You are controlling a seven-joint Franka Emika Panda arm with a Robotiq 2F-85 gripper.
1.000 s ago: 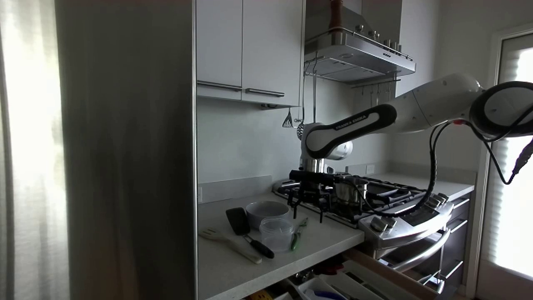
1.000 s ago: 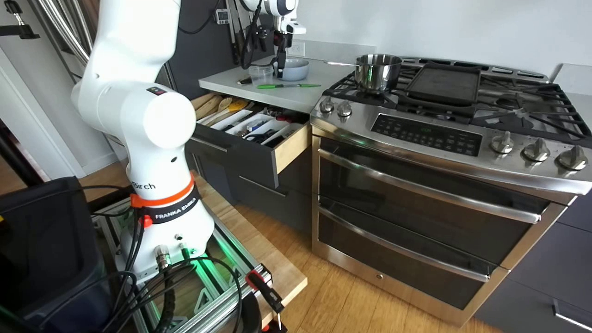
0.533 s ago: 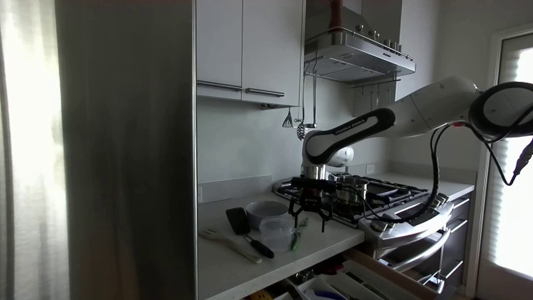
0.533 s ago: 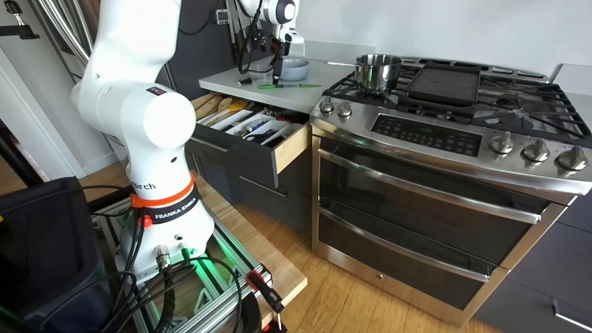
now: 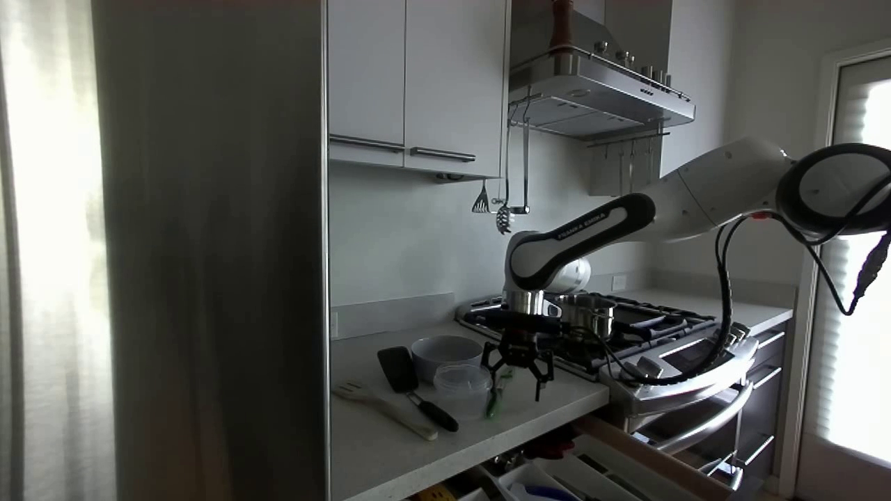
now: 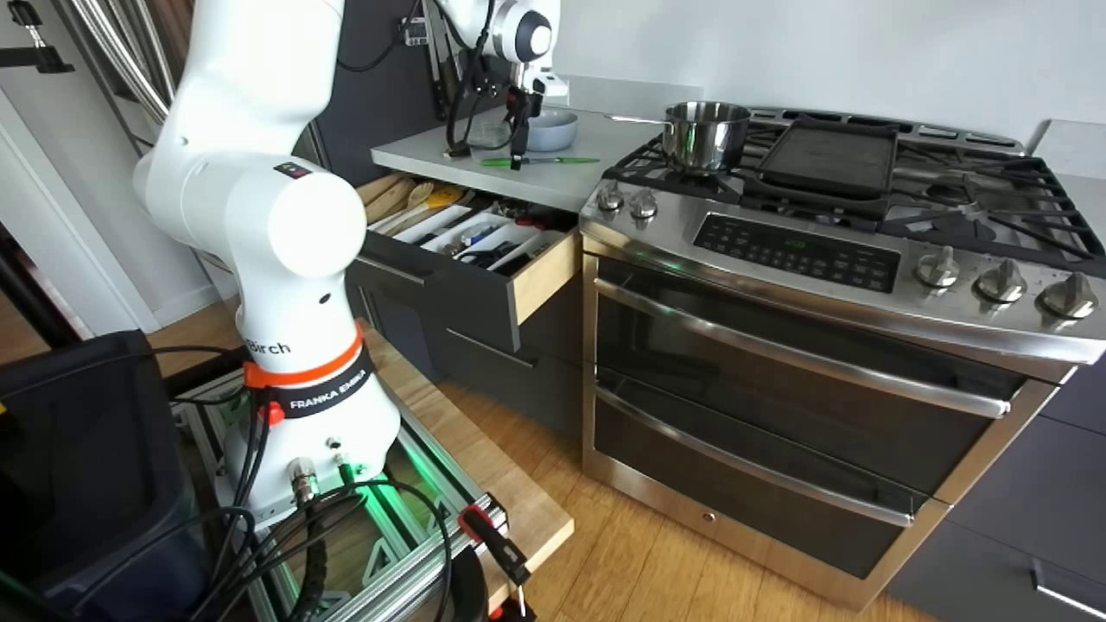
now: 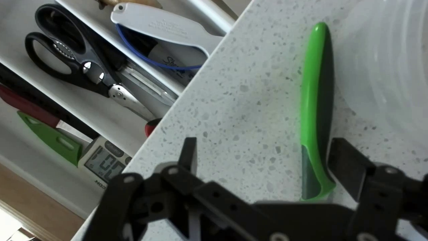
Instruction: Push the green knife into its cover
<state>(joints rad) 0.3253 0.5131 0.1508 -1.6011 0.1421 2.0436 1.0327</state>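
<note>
I see the knife point(image 7: 316, 110) lying flat on the counter point(image 7: 240, 83), its handle point(image 6: 497, 161) green with dark grey inlay. The green cover point(image 6: 578, 160) shows at the opposite end in both exterior views; I cannot tell how far it's on.

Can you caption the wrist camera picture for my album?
Open claw over the green knife, clear tub beside it, kitchen drawer pulled open.

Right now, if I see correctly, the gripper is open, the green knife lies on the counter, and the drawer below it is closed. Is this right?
One thing is wrong: the drawer is not closed; it stands pulled open, as both exterior views show. The rest holds: the gripper is open, and the green knife lies on the counter.
</note>
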